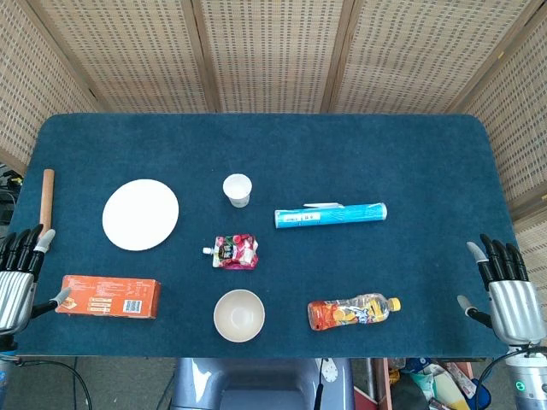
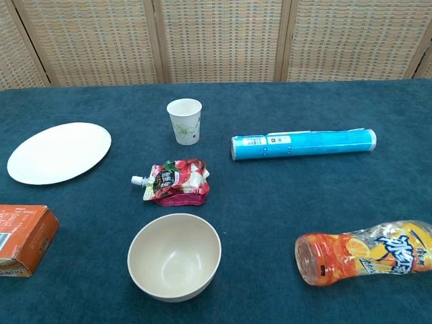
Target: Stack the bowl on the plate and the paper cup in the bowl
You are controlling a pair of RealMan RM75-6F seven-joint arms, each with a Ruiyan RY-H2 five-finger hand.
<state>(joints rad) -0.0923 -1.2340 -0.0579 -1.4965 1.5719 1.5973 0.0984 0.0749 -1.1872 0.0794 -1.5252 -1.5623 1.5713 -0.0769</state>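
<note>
I see both hands idle at the table's near corners: left hand [image 1: 19, 278] and right hand [image 1: 506, 290], fingers spread, holding nothing. Bowl [image 1: 238, 315] upright near the front edge. Plate [image 1: 141, 214] at its 10 o'clock, well apart. Paper cup [image 1: 238, 190] upright at the bowl's 12 o'clock, past a snack pouch [image 1: 233, 252].

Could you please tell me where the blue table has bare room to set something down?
The far strip beyond the white paper cup and light-blue tube is bare, as is the right end past the orange drink bottle. The middle is crowded: red pouch, beige bowl, round white plate, orange box.
</note>
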